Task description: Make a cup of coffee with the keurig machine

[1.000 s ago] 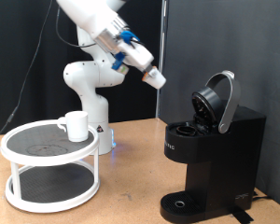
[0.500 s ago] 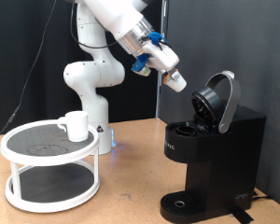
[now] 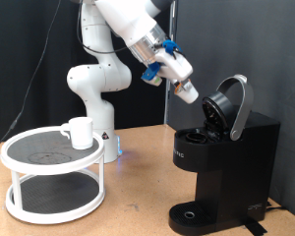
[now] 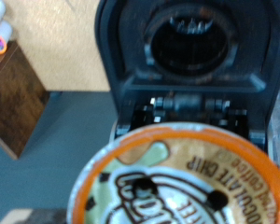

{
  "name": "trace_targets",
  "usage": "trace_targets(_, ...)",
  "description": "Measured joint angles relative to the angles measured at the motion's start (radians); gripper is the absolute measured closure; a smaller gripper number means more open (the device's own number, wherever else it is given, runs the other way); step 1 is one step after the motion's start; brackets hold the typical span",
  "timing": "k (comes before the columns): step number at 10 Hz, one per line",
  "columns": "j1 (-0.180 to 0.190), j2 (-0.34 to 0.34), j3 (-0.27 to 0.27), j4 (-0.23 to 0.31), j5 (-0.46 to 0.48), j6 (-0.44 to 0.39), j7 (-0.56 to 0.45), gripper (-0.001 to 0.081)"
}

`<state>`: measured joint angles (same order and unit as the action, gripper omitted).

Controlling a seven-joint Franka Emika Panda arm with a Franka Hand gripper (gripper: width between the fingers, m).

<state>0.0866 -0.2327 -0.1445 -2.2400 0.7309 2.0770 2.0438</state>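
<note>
The black keurig machine [image 3: 224,162] stands at the exterior view's right with its lid [image 3: 229,106] hinged open. My gripper [image 3: 190,93] hangs just above and left of the open head, shut on a small white coffee pod [image 3: 190,94]. In the wrist view the pod's orange-rimmed printed top [image 4: 187,182] fills the near field, and the machine's open pod chamber [image 4: 189,42] lies beyond it. The white cup [image 3: 80,132] with its side handle stands on the top tier of a round white rack [image 3: 25,162] at the exterior view's left, far from the gripper.
The robot's white base [image 3: 93,93] stands behind the rack. The machine's round drip base [image 3: 192,214] has nothing on it. A brown wooden block [image 4: 14,98] shows beside the machine in the wrist view. The wooden table top [image 3: 138,221] runs along the front.
My gripper has carried the pod to the right and slightly down, from mid-air left of the machine to just above its open head. The cup and machine have not moved.
</note>
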Motion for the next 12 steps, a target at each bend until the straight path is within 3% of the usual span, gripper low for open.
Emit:
trace_targets(4,0.001,0.050,0.049,-0.055,-0.019,0.133,0.000,0.0453)
trace_targets(12,0.002,0.123,0.122,-0.093,0.005,0.235,-0.004,0.0453)
